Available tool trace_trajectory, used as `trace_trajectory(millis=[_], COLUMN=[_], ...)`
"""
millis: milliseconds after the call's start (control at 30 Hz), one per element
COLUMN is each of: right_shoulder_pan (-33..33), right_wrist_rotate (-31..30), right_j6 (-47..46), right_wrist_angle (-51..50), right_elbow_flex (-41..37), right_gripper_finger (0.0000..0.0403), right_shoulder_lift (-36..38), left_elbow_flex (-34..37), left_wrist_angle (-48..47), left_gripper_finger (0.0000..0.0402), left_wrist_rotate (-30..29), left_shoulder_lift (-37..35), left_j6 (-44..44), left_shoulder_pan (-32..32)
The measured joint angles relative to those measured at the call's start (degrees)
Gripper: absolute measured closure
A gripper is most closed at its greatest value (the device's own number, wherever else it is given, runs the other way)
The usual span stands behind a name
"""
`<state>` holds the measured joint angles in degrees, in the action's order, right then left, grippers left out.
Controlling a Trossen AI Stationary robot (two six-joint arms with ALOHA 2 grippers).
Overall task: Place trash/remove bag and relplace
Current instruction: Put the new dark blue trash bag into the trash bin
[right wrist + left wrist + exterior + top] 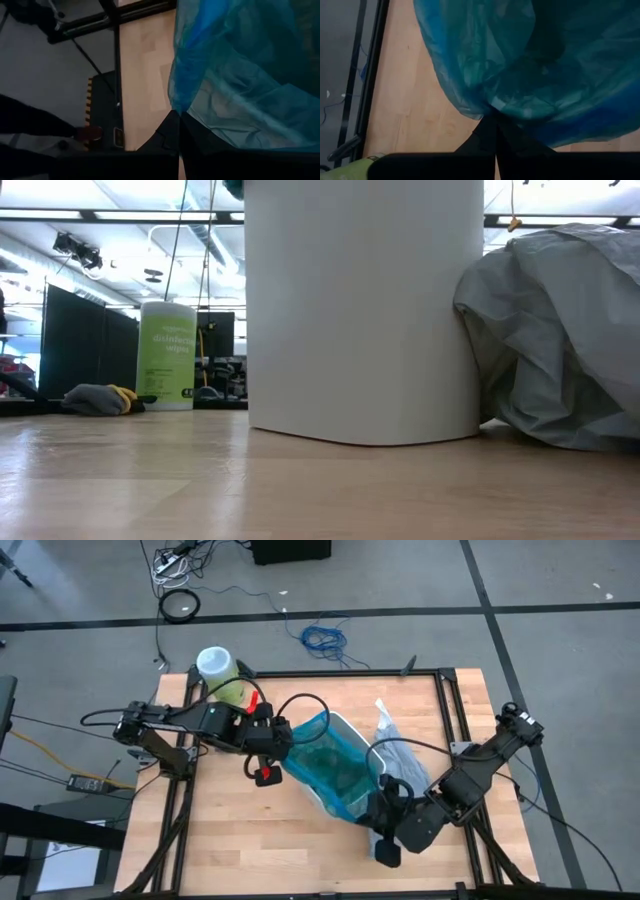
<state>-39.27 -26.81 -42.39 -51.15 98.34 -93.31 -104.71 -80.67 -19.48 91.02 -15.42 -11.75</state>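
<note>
A white bin stands upright mid-table. A teal translucent plastic bag is spread over and into its mouth. My left gripper is shut on the teal bag at the bin's left side. My right gripper is shut on it at the bin's near right side. The pale grey-white bag lies crumpled on the table by the bin's right side, untouched. The trash is hidden. My left gripper pinches a gathered bunch of the teal bag's edge between its two fingers, slanting down from the table's left. The plastic fans out from the fingertips over the bin. My right gripper pinches the teal bag's edge between its two fingers, slanting down from the table's near right. The plastic spreads away from the fingertips toward the bin.
A green canister of wipes stands at the far left corner, with a grey and yellow cloth near it. Black frame rails border the wooden table. Bare wood lies along the near edge.
</note>
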Motion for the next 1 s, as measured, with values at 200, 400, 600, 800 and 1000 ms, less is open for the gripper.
trace_trajectory(millis=[200, 400, 600, 800, 1000], right_shoulder_pan=[-1.2, -1.2, -1.0, -1.0, -0.2], right_wrist_rotate=[1.3, -4.1, -2.7, -1.8, 3.2], right_j6=[0.2, -6.0, -6.4, -7.6, -9.3], right_wrist_angle=[-0.4, -5.1, -5.8, -6.2, -9.7], right_elbow_flex=[0.0, 0.0, 0.0, 0.0, 0.0], right_gripper_finger=[0.0403, 0.0403, 0.0403, 0.0401, 0.0372], right_shoulder_lift=[-0.9, -0.9, -1.3, -1.2, -1.2], left_elbow_flex=[0.0, 2.9, 6.8, 7.0, 6.5], left_wrist_angle=[-0.8, 0.9, 4.0, 4.5, 4.4], left_gripper_finger=[0.0400, 0.0400, 0.0400, 0.0400, 0.0400], left_wrist_rotate=[-0.1, -0.4, -0.4, -0.4, -2.6], left_shoulder_lift=[0.4, 0.7, 0.8, 0.7, 0.7], left_j6=[0.0, 0.6, 1.7, 1.7, 1.8], left_shoulder_pan=[-0.5, -0.4, -0.4, -0.6, -0.7])
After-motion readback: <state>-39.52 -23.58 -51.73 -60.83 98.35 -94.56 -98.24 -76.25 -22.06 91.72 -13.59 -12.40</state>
